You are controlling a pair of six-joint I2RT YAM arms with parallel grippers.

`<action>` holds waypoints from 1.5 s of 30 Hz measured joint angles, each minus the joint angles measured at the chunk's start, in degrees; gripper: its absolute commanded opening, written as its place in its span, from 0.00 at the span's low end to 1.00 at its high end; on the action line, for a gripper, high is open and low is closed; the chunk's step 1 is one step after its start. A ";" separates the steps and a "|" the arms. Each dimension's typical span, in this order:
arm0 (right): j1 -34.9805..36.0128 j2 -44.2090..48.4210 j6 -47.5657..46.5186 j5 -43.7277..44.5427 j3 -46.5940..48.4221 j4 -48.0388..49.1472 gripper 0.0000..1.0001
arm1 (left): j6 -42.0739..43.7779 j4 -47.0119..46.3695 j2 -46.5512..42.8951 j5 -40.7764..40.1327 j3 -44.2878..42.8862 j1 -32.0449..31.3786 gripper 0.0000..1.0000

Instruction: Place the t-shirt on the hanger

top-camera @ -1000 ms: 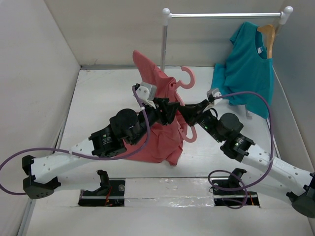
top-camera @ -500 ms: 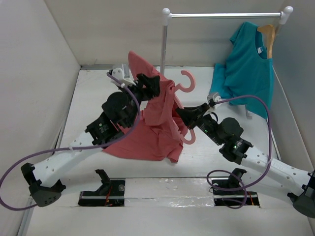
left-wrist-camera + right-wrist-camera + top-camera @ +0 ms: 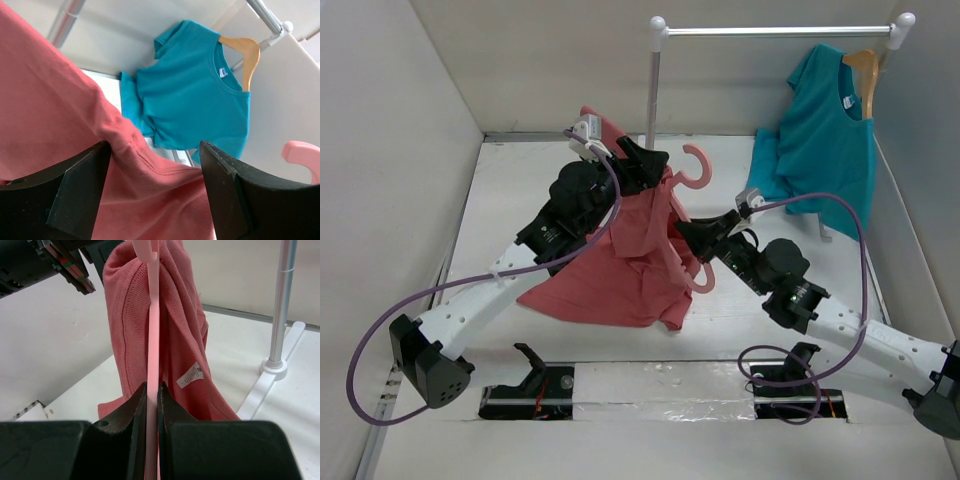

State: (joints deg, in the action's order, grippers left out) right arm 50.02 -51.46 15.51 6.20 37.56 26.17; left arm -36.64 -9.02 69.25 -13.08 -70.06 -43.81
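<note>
The salmon-red t-shirt (image 3: 620, 270) hangs draped over the pink hanger (image 3: 698, 165), which is held tilted and above the table. Its hem spreads low to the left. My right gripper (image 3: 682, 232) is shut on the hanger's thin bar (image 3: 152, 340), with the shirt (image 3: 180, 330) and its white tag (image 3: 191, 375) hanging just behind. My left gripper (image 3: 645, 165) is up at the shirt's top, by the hanger's hook. In the left wrist view its fingers (image 3: 80, 190) stand wide apart with shirt cloth (image 3: 150, 185) lying loosely between them.
A teal-blue t-shirt (image 3: 820, 140) hangs on a tan wooden hanger (image 3: 865, 70) from the rack rail at the back right. The rack's upright pole (image 3: 653, 90) stands just behind the shirt, and its white base (image 3: 275, 370) sits on the table. Walls close in on the left and right.
My left arm has moved along the shirt's top to near the hanger hook. The shirt's hem has spread out to the lower left. My right gripper has kept hold of the hanger.
</note>
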 measured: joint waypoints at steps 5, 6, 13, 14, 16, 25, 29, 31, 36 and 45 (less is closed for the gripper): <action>0.52 -1.55 -1.09 0.44 0.26 0.81 0.00 | -2.25 -1.70 0.87 2.54 1.07 0.22 0.66; 0.59 -2.08 -1.40 0.48 0.66 0.98 0.00 | -2.80 -2.38 0.85 2.69 1.64 0.52 0.65; 4.02 -6.40 -4.90 4.04 3.72 2.51 0.00 | -6.21 -8.07 1.81 3.67 4.81 2.14 0.60; 4.72 -7.26 -5.31 5.07 4.31 2.67 0.00 | -6.56 -8.94 2.34 3.72 4.81 2.29 0.53; 5.29 -8.87 -6.01 6.75 5.18 2.99 0.00 | -7.37 -10.69 3.23 3.85 4.81 2.71 0.47; 6.71 -13.33 -7.15 9.20 6.21 4.74 0.00 | -9.29 -14.91 1.92 4.98 6.45 2.14 0.00; 7.13 -12.94 -6.88 8.33 6.27 3.91 0.31 | -9.29 -15.32 -0.33 5.09 8.72 2.34 0.00; 7.19 -11.87 -6.38 7.87 6.27 3.85 0.47 | -8.68 -14.62 -0.90 6.01 8.96 2.89 0.00; 7.45 -3.34 -5.51 6.99 5.84 1.57 0.78 | -9.14 -13.84 -1.84 10.78 10.49 5.84 0.00; -1.81 7.28 -5.46 0.96 -7.04 -1.92 0.25 | -11.93 -14.29 -3.02 18.47 11.61 8.79 0.00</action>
State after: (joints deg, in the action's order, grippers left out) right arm 48.21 -44.18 10.04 7.16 30.52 24.25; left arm -48.58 -23.31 66.24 5.39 -58.46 -35.03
